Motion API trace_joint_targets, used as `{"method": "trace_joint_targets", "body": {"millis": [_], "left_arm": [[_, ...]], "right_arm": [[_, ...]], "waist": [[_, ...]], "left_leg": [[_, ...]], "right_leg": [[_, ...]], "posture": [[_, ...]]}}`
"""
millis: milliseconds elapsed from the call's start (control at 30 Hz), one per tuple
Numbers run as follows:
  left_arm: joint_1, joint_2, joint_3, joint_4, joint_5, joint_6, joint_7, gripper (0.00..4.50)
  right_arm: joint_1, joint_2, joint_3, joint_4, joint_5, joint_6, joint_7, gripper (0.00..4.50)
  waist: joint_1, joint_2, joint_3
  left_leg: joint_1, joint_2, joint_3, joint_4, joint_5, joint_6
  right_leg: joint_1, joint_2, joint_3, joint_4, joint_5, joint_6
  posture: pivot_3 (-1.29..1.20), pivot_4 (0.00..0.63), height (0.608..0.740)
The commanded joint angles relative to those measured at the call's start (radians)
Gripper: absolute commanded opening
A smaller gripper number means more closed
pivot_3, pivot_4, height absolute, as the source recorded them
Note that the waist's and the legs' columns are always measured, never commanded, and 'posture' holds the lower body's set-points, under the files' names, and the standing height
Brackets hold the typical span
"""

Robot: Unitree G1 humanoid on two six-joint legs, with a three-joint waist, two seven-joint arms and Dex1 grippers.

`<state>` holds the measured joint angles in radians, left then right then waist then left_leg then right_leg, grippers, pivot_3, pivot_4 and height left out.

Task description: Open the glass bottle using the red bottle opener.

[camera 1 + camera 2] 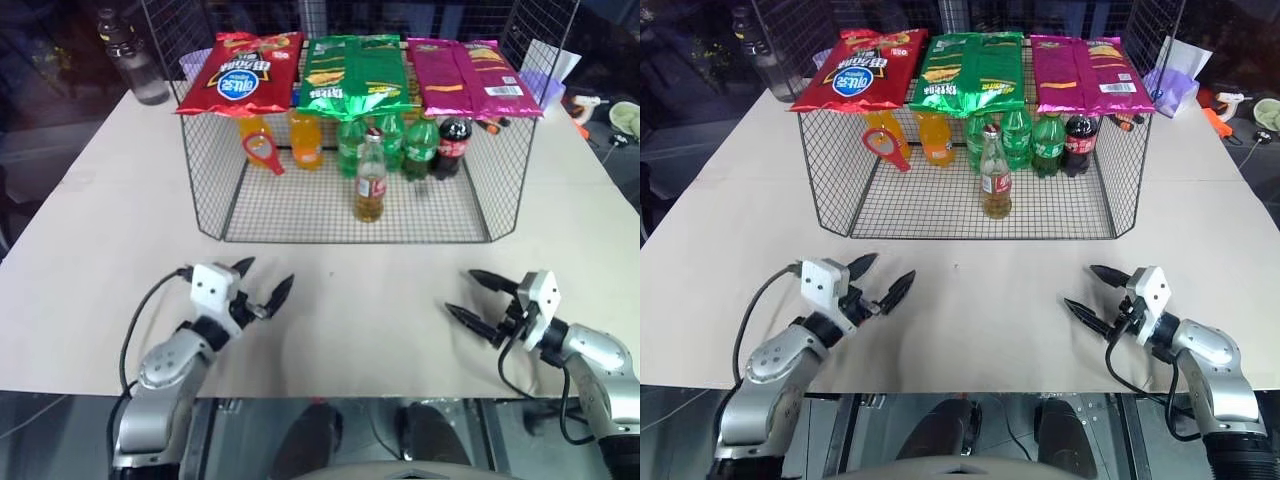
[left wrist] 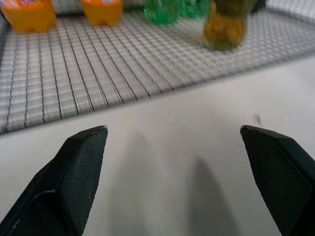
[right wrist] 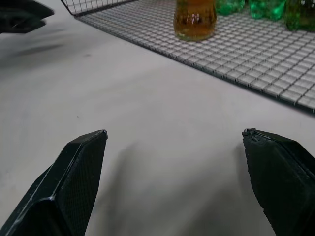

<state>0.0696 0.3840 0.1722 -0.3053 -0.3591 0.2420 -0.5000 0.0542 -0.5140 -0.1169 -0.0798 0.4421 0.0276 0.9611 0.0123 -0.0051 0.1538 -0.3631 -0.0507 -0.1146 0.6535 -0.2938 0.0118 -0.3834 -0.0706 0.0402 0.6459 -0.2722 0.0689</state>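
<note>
The glass bottle (image 1: 371, 180) of amber liquid stands upright near the front middle of the wire rack's floor, its red cap on; its base shows in the left wrist view (image 2: 224, 27) and the right wrist view (image 3: 195, 19). The red bottle opener (image 1: 262, 152) hangs against the rack's left part, in front of an orange bottle. My left gripper (image 1: 262, 281) hovers open over the table, well short of the rack's front edge. Low on the right, my right gripper (image 1: 478, 297) is open too, with nothing between its fingers.
The wire rack (image 1: 210, 215) holds orange soda bottles (image 1: 305, 138), green bottles (image 1: 420, 148) and a dark cola bottle (image 1: 453, 146). Three snack bags (image 1: 355, 72) lie on its top. A clear water bottle (image 1: 135, 60) stands at the far left corner.
</note>
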Motion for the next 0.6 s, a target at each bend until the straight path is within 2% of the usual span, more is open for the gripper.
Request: {"method": "trace_joint_targets", "body": {"millis": [33,367,533,600], "left_arm": [[-0.122,0.016,0.052,0.027,-0.020,0.017,0.039,4.50],[-0.494,0.060,0.056,0.365,0.024,-0.045,0.027,4.50],[-0.602,0.060,0.060,0.471,0.010,-0.078,-0.004,4.50],[-0.627,0.055,0.064,0.495,0.006,-0.086,-0.005,4.50]], "right_arm": [[-0.047,0.020,0.015,-0.150,0.060,0.044,-0.031,4.45],[-0.244,0.082,0.046,-0.351,0.156,0.207,-0.182,4.45],[-0.269,0.070,0.065,-0.411,0.165,0.242,-0.196,4.45],[-0.272,0.065,0.067,-0.421,0.163,0.250,-0.195,4.45]], "waist": [[-0.001,0.000,0.000],[-0.005,-0.001,0.000],[-0.015,-0.002,-0.001],[-0.021,-0.002,-0.001]], "left_leg": [[0.000,0.000,0.000,0.000,0.000,0.000],[-0.004,-0.002,0.000,0.005,0.001,-0.001],[-0.022,-0.004,0.000,0.016,0.001,-0.001],[-0.023,-0.005,0.000,0.017,0.001,-0.001]], "right_leg": [[0.000,0.000,0.000,0.001,0.000,0.000],[-0.006,0.002,0.000,0.008,0.000,0.000],[-0.023,0.000,0.000,0.016,0.000,0.000],[-0.024,0.000,0.000,0.017,0.000,0.000]], "posture": [[0.00,0.150,0.740],[0.00,0.150,0.740],[0.00,0.150,0.740],[0.00,0.150,0.740]]}}
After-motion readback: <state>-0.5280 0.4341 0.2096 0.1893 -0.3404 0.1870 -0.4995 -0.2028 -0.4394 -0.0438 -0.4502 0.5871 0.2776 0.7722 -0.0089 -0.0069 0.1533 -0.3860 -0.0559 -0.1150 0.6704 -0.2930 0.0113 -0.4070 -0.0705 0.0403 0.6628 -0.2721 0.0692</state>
